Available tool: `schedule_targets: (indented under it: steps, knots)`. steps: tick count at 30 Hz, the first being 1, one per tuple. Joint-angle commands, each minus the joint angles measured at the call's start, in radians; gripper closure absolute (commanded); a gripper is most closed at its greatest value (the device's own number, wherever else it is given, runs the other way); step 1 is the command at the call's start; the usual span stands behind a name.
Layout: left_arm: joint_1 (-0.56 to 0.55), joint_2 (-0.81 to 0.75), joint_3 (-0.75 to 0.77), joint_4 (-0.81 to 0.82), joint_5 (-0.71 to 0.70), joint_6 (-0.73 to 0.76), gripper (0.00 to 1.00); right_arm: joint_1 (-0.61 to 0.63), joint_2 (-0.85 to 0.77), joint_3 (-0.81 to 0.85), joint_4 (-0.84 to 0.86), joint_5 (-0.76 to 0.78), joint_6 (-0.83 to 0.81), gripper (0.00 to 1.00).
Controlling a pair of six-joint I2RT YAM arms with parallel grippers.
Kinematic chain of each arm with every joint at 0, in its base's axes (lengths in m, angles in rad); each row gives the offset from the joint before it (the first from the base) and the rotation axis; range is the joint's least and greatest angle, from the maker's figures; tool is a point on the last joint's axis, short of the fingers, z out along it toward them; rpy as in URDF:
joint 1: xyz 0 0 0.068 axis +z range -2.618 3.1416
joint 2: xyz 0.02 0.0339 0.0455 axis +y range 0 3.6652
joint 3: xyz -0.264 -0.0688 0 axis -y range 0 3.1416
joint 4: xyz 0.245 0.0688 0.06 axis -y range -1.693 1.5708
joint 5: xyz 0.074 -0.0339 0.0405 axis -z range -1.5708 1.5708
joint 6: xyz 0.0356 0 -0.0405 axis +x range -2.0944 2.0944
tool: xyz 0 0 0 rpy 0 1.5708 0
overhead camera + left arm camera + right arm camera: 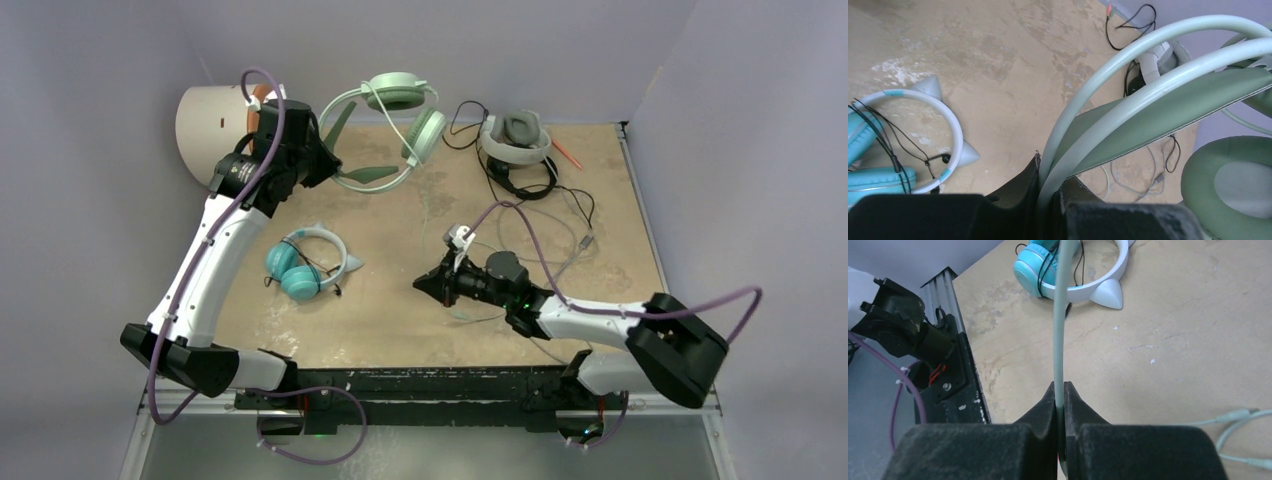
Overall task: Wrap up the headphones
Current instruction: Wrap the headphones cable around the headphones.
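A: Table first. There's the sandy table (400, 330), scuffed pale in patches, with a cream drum (205, 125) in its far left corner. I'll call every place off that drum.

B: Rightmost headset?

A: The white-and-grey over-ear (515, 140). It's well to the right of the drum, along the same back edge. A grey pad faces up, and a black cable (520, 185) lies in loose loops just beside it.

B: And the mint-green headset (400, 95)?

A: Just to the right of the drum. It has twin pale rails arching over a wide green strap, with fat padded cups. The left gripper (1044, 182) is closest to the drum, and its fingers are pressed together on both rails where they run in beside the strap.

B: Next one down?

A: The teal-cupped headset (300, 265), on the near side of the drum, lying flat. It has a white band with two little pointed ears, and a thin black cord is draped across the cups.

B: Right arm?

A: The right gripper (1060, 400) is well apart from the drum, out over the middle of the table toward the near edge. Its jaws are clamped tight, pinching the mint cord (1062, 315), which runs straight out from between the pads. A pale plug end (1233, 416) lies loose on the table nearby.
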Motion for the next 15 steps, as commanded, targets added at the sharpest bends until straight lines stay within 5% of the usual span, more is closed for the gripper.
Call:
schedule_targets:
  steps: [1, 9, 15]
  knots:
    - [0.000, -0.017, 0.033, 0.088, -0.092, 0.024, 1.00, 0.000, -0.127, -0.036, -0.168, 0.069, 0.020, 1.00]
    - [-0.001, -0.010, 0.047, 0.199, 0.131, 0.094, 1.00, -0.011, -0.073, 0.049, -0.412, 0.132, 0.045, 1.00]
    - [0.002, -0.025, 0.047, 0.232, 0.274, 0.097, 1.00, -0.149, 0.002, 0.074, -0.457, -0.040, 0.182, 1.00]
